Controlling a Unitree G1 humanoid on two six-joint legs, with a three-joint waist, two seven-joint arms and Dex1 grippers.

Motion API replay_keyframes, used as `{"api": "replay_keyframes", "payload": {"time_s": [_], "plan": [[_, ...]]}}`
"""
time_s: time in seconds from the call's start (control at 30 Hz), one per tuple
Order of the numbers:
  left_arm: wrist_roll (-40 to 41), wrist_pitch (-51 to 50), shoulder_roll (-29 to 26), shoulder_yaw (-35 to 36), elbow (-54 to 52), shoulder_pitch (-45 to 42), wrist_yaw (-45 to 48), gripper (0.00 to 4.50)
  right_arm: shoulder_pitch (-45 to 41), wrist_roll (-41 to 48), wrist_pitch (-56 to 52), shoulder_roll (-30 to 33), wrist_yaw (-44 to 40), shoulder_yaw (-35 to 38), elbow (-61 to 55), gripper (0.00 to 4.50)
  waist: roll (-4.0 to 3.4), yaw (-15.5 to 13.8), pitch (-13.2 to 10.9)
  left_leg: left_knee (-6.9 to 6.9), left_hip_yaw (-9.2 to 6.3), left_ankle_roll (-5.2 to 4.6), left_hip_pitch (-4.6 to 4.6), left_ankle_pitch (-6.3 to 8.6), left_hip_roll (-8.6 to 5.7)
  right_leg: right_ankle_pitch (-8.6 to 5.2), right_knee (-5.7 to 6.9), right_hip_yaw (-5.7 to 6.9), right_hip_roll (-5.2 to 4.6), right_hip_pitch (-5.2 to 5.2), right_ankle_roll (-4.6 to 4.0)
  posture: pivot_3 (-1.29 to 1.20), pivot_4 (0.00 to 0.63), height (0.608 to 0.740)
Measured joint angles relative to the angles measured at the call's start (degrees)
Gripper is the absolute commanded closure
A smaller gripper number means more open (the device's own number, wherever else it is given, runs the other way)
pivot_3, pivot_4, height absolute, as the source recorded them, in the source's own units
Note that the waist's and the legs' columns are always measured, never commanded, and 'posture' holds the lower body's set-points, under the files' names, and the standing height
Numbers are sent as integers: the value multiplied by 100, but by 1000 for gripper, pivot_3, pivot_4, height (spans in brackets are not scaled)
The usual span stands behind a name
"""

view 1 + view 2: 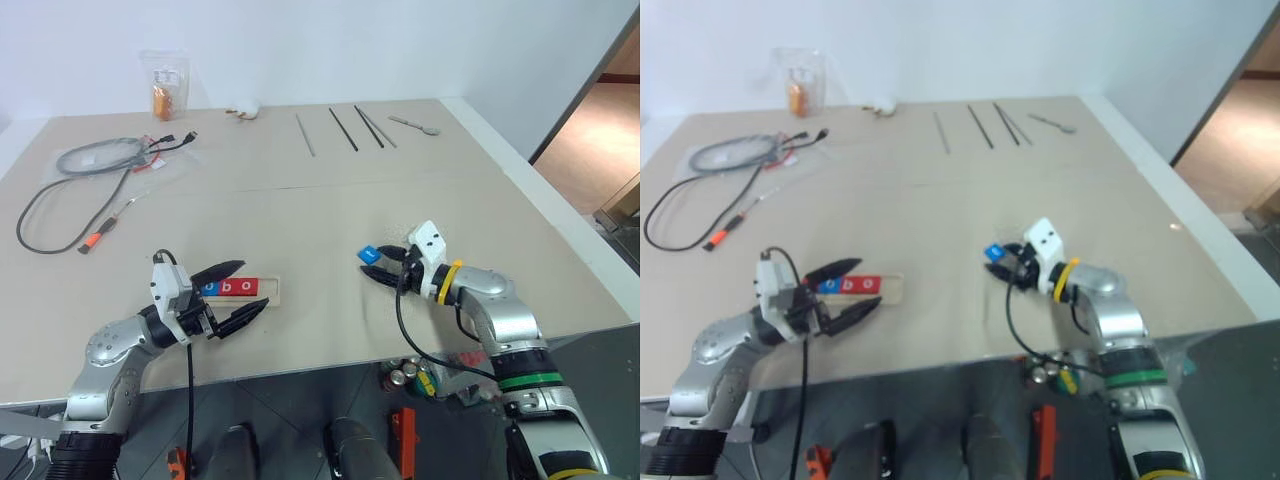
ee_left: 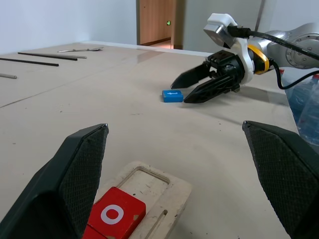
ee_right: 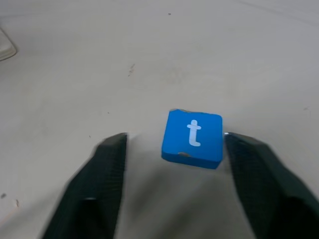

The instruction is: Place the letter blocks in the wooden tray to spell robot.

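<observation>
Sitting flat on the table, the blue t block (image 3: 193, 139) has the right gripper (image 3: 174, 149) half open around it, ready to pinch. The left gripper (image 1: 232, 297) hangs wide open and empty over the wooden tray (image 2: 164, 186), where letters already wait for the t.

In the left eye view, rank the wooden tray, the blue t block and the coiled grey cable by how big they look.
1. Coiled grey cable, sprawling widest, though it lies farthest from the camera.
2. Wooden tray, partly hidden behind the left claw.
3. Blue t block, clearly smallest, at the right claw.
</observation>
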State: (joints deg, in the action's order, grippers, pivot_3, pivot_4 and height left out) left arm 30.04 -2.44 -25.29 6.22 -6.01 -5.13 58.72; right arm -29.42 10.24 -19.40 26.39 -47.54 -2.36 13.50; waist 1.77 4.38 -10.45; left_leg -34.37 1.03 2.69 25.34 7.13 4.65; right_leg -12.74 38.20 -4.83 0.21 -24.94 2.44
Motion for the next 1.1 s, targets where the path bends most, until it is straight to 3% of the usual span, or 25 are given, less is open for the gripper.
{"api": "replay_keyframes", "payload": {"time_s": [0.23, 0.3, 0.6, 0.77, 1.1], "plan": [[-28, 13, 12, -21, 37, 0, -6, 0, 107, -153, -82, -7, 269, -117, -289, 2709, 1, -2, 1, -1, 1, 0, 0, 0, 0, 0, -1, -1, -1, 1, 0, 0, 150, 740], [-31, 15, 13, -22, 50, -1, -5, 0, 160, -142, -126, -4, 262, -123, -396, 3229, 1, -2, 1, 0, 0, 0, 0, 0, 0, 0, 0, 0, 0, 0, 0, 0, 150, 740], [-47, 29, 16, -76, 93, -19, 5, 0, 126, -233, -675, -24, 671, -152, -736, 3254, 1, -2, 1, 0, 1, 0, 1, 0, 0, 0, 0, -1, -1, -2, -1, 0, 150, 740], [-82, 100, 63, -92, 105, -27, -3, 0, 8, -189, -2002, -221, 1405, -53, -1445, 3254, 1, -3, 1, 2, 1, 0, 3, 0, 1, 1, 0, 0, -2, -5, -2, 0, 150, 740], [-94, 180, 241, -335, 463, -326, 129, 0, -198, -49, -5434, -1186, 2991, 147, -3283, 3254, 1, -2, 1, 4, 2, 0, 14, 0, 1, 1, 0, 0, -3, -16, -2, 0, 150, 740]]}}
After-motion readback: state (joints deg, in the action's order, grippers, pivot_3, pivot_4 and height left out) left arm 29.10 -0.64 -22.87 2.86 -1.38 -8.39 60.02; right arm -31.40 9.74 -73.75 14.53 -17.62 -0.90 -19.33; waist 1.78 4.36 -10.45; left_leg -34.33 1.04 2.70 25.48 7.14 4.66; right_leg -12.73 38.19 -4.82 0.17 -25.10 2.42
